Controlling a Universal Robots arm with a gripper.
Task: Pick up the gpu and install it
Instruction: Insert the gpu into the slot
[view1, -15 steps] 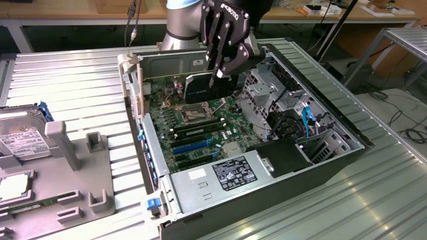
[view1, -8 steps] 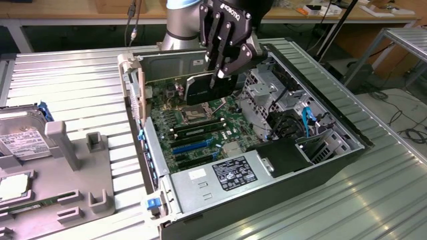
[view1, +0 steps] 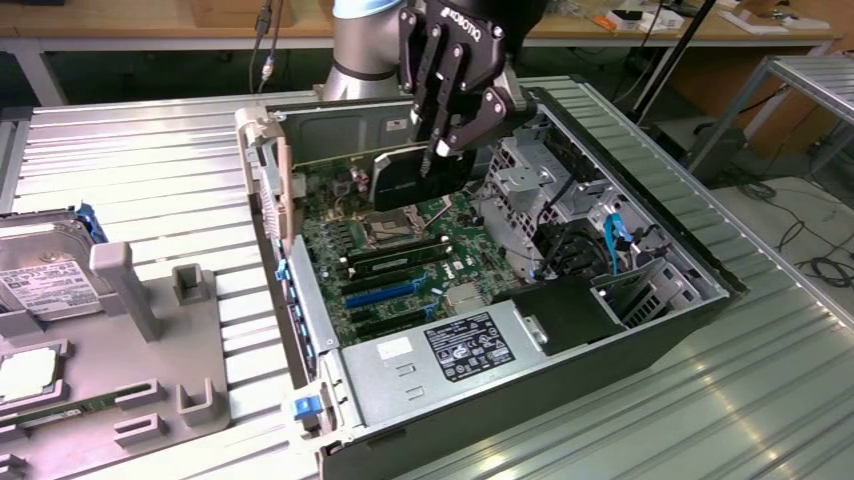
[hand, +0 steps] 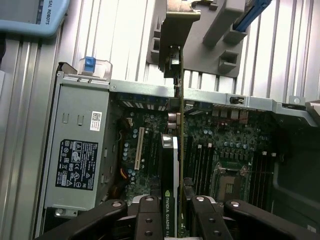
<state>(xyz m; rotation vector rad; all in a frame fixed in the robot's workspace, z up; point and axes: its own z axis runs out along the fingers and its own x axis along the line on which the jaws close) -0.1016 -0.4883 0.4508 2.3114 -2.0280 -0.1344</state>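
Judging the pick-up as done and the installing as not yet done. Clamping the gpu (view1: 400, 178) between the gripper (view1: 445, 148) fingers (hand: 148, 220), closed partway, down to the card's thickness, and pressing on both of its faces. Holding the card directly beneath the gripper, inside the open computer case (view1: 667, 300) and above the motherboard (view1: 407, 250). Touching nothing down there, as far as can be judged. Hovering over the expansion slots rather than over the processor socket. Placing those slots about straight below the gripper. Not yet sitting in any slot, judging by the slots looking empty, so counting the seating as what is left.

Appearing edge-on in the wrist view, running straight out from between the fingers. Showing a thin dark board and a black heatsink face. Bearing an NVIDIA Quadro label close to the fingers. Ending in a silver metal bracket (hand: 176, 30) at the end farthest from the gripper, reaching out past the case wall. Standing on edge rather than lying flat, and looking straight and undamaged.
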